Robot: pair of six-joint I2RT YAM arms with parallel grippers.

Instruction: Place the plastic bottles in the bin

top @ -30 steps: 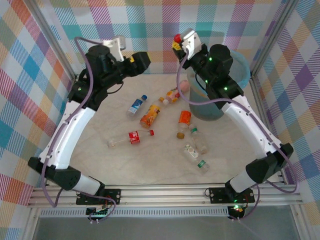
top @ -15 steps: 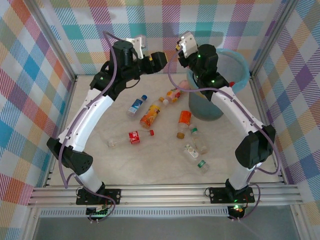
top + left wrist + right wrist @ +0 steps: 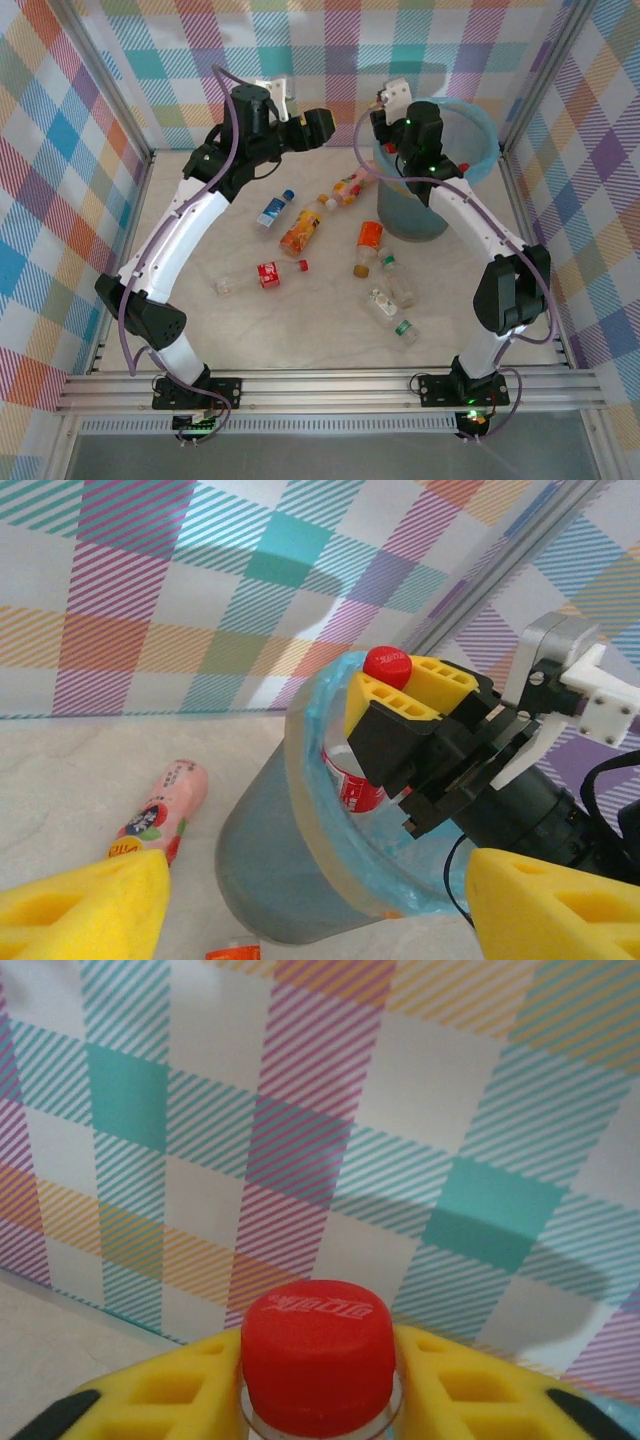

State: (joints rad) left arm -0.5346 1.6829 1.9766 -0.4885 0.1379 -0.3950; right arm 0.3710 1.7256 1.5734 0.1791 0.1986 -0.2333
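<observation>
Right gripper [image 3: 410, 687] is coming down over the mouth of the bin [image 3: 265, 880]. Its 2 yellow fingers [image 3: 165, 1395] are pinched on the neck of the red-capped bottle [image 3: 318, 1355]. The bottle hangs upright with its cap poking up above the pads. Its clear body and red label dangle inside the bin's rim, within the light blue bag lining.

Left gripper [image 3: 318, 124] hovers left of the bin at about rim height, pointed straight at it. Its 2 fingers [image 3: 85, 910] are spread wide, with nothing between them.

Down on the table [image 3: 200, 330], more bottles lie scattered on their sides, all left of the bin or nearer the arm bases than it:
- The pink-and-orange bottle [image 3: 345, 189] is just beside the bin's wall.
- The orange bottle [image 3: 300, 231] is farther left.
- The blue-labelled bottle [image 3: 274, 209] is a touch beyond the orange bottle.
- The red-labelled clear bottle [image 3: 262, 276] is about as far left of the bin, and nearer the arm bases.
- The orange-labelled bottle [image 3: 369, 236] lies near the foot of the bin.
- The green-capped clear bottle [image 3: 392, 315] lies among other clear ones, well apart from the bin toward the arm bases.
</observation>
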